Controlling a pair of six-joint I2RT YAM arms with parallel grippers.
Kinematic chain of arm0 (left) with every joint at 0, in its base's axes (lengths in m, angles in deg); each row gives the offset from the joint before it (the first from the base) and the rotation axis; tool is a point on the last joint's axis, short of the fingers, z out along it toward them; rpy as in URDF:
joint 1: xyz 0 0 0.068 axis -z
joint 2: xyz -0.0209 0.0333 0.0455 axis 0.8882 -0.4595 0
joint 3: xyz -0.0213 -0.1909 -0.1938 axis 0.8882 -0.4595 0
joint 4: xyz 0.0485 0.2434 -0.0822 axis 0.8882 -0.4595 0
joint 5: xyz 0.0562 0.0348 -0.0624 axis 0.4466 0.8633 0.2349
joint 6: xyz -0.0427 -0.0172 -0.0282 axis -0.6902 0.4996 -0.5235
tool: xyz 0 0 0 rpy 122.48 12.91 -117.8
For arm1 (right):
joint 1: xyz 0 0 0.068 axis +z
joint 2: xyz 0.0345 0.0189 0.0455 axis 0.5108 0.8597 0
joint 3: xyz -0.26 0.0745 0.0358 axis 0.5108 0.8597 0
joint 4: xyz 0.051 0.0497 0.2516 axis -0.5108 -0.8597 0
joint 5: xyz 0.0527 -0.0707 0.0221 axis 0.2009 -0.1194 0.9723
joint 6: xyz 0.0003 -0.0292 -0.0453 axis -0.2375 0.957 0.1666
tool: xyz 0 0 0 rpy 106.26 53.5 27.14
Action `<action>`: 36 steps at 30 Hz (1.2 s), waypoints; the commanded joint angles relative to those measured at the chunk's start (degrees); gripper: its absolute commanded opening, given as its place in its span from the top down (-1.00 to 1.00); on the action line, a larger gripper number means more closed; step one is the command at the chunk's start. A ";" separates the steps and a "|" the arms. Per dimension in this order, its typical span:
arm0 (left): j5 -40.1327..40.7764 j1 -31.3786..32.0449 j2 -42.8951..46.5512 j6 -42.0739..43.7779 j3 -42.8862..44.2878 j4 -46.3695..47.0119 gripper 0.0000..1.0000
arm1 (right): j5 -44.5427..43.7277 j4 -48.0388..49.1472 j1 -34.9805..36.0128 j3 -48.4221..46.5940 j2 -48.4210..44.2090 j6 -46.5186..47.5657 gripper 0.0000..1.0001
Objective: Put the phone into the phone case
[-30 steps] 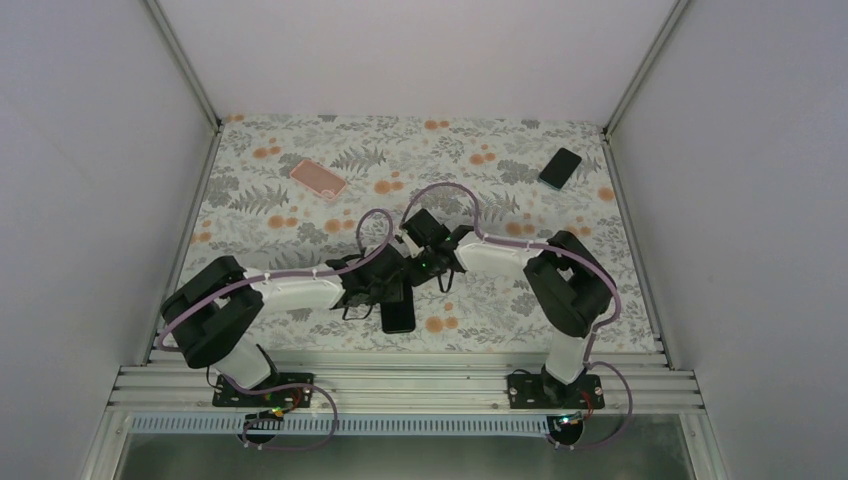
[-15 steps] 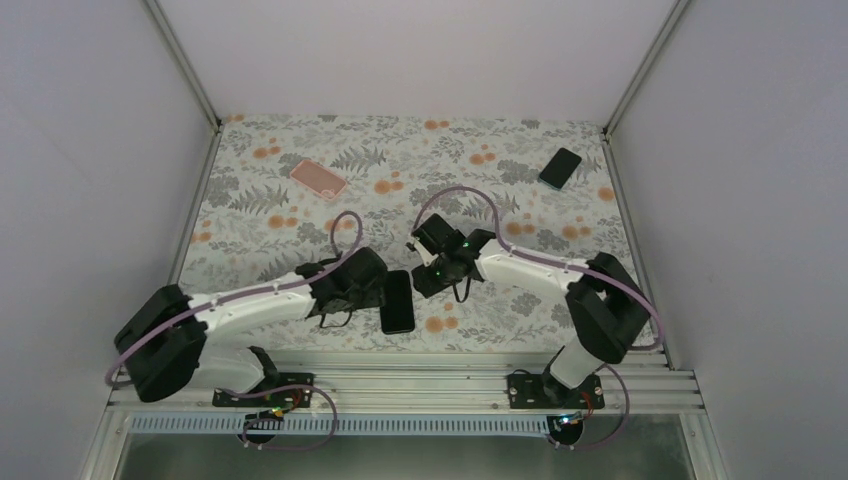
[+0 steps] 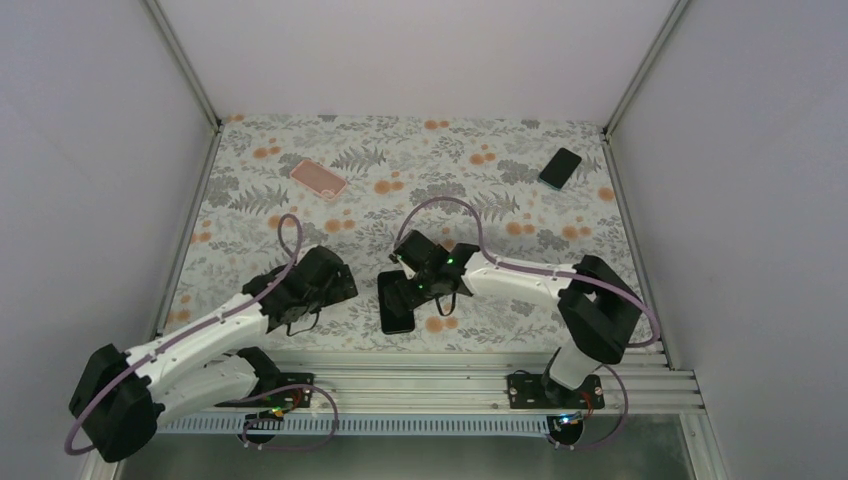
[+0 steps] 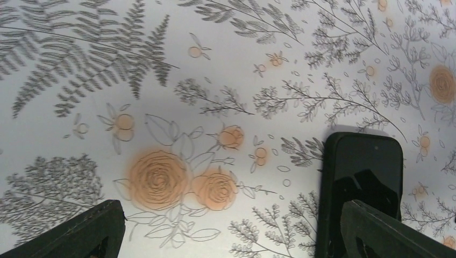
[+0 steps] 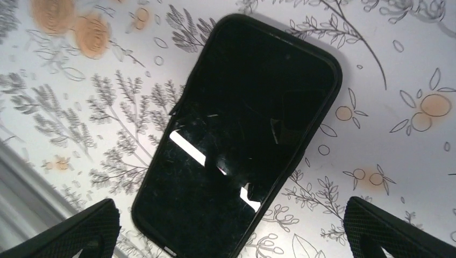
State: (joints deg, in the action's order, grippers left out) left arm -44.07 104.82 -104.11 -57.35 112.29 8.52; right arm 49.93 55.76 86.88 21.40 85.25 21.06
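Phone (image 3: 397, 303) lies flat, screen up, seated in a black case (image 5: 332, 67) near the front edge of the floral table (image 3: 250, 215). I see the right gripper (image 3: 403, 284) hovering over its far end, jaws spread wide and empty. Left gripper (image 3: 338, 284) hangs apart to the phone's left, also released, holding nothing. Farther back: a pink flat item (image 3: 318, 178) on the left and a dark phone (image 3: 560, 167) at the far right.

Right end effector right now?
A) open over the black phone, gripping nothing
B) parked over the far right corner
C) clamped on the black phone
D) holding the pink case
A: in the right wrist view the right end effector has its fingers spread wide at the frame's two lower corners, and the phone lies flat on the table between them, ungripped.
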 commanded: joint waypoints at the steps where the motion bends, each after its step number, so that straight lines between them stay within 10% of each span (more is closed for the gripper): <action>1: 0.43 -1.99 4.44 0.40 -2.65 -2.15 -1.00 | -4.54 1.34 1.69 -1.24 4.61 -4.14 -0.99; 25: -1.11 -2.38 9.69 0.13 -7.51 -1.10 -1.00 | -14.43 -4.19 6.50 -9.67 20.16 -7.33 -1.00; 36: -0.61 -2.40 10.33 0.04 -7.01 -2.09 -1.00 | -17.80 -5.75 1.99 -1.16 11.72 -7.54 -0.61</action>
State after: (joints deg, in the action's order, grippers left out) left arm -44.60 102.61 -94.53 -57.38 105.17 7.52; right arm 35.24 56.31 92.10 14.82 99.48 15.00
